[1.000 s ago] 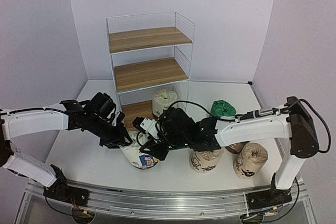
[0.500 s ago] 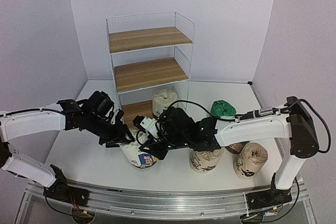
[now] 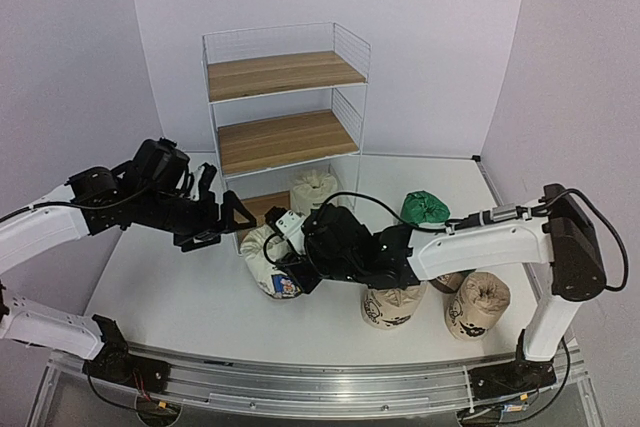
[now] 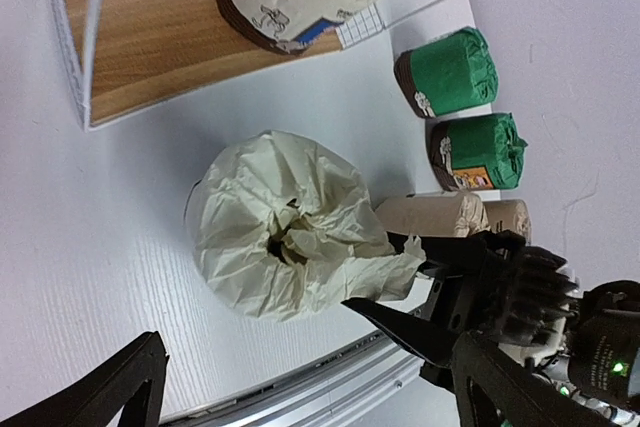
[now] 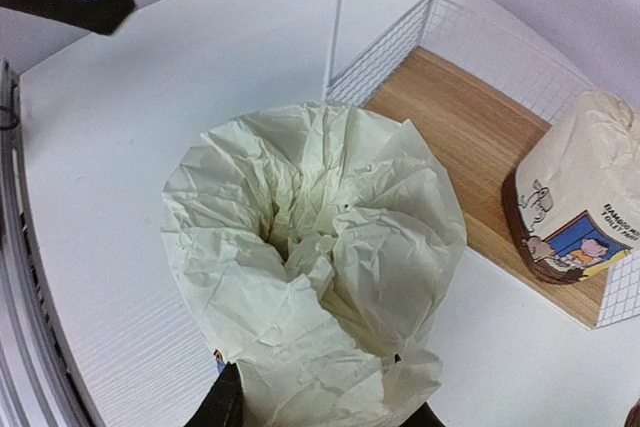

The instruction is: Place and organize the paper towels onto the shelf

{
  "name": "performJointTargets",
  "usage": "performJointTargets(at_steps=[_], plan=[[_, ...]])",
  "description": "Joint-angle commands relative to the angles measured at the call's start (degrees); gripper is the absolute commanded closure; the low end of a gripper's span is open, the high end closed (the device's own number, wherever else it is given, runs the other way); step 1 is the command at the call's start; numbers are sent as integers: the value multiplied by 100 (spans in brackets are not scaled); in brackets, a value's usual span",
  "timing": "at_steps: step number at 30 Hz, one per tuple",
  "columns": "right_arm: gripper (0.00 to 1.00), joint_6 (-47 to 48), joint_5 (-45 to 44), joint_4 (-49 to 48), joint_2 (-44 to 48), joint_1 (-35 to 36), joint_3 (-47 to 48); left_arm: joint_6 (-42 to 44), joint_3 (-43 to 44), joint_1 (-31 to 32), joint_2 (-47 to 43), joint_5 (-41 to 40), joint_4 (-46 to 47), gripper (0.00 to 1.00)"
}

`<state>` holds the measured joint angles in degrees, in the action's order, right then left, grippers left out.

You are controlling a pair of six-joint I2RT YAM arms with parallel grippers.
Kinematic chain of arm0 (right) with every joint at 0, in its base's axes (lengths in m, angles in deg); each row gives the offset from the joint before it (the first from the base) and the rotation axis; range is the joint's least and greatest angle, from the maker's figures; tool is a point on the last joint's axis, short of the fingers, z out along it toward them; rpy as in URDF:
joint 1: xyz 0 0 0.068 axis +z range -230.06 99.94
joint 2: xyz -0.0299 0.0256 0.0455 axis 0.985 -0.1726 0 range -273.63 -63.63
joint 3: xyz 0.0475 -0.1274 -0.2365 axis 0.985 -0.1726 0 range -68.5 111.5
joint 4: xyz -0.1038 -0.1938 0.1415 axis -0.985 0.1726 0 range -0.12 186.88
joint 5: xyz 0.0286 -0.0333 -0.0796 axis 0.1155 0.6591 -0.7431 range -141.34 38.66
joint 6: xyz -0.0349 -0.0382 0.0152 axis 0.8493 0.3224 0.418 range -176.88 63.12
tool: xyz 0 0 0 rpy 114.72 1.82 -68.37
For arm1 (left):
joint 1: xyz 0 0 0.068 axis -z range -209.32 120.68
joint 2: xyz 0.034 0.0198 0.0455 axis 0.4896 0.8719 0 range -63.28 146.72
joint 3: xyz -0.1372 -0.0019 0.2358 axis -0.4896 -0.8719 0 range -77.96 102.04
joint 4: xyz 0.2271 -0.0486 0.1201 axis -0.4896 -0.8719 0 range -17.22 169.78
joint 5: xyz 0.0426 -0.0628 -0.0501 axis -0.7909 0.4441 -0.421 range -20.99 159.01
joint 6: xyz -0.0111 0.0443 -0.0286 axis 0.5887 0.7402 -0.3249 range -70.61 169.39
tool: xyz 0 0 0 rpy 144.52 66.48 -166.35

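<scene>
One roll (image 3: 313,189) stands on the bottom board of the shelf (image 3: 285,72), at its right end. That is the only one of the six put away. The middle and top boards are bare.

A second white roll, the held roll (image 3: 265,257), is the one in hand. The right end effector (image 3: 292,267) is clenched on its crumpled wrapper, with a finger pressed in on either side near the gathered top. The held roll leans toward the shelf, just in front of the open bottom tier and left of the shelved one. I cannot tell whether its base has left the surface (image 3: 170,297). The left end effector (image 3: 220,225) hangs released, fingers spread wide, just beside this roll and touching nothing.

Four more wait on the surface, well apart from the shelf: two green rolls (image 4: 450,72) and two beige rolls (image 3: 392,305), clustered to the right behind and under the right arm.

So the job looks early. By my reckoning, this roll needs seating on a board. The other four then need fetching and grouping, likely onto the upper tiers.
</scene>
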<state>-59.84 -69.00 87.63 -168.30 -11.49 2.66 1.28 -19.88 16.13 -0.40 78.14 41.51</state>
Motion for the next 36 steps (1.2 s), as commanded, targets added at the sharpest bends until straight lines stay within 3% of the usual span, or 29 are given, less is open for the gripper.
performJointTargets(at_steps=[1, 5, 10, 17, 36], plan=[[100, -135, -949, -1091, -189, 8, 86, -296, 392, 25, -422, -1328, -837, 0], [100, -84, -1382, -1498, -532, -29, 404, -695, 374, 25, -712, -2129, -1312, 0], [100, -117, -1526, -1856, -1015, -201, 826, -927, 176, 28, -1113, -2521, -1416, 0], [100, -81, -1731, -2164, -1621, -405, 1402, -1104, -14, 26, -1369, -2723, -1610, 0], [100, -157, -1503, -2876, -2435, -671, 1889, -1178, -277, 24, -1712, -2976, -1474, 0]])
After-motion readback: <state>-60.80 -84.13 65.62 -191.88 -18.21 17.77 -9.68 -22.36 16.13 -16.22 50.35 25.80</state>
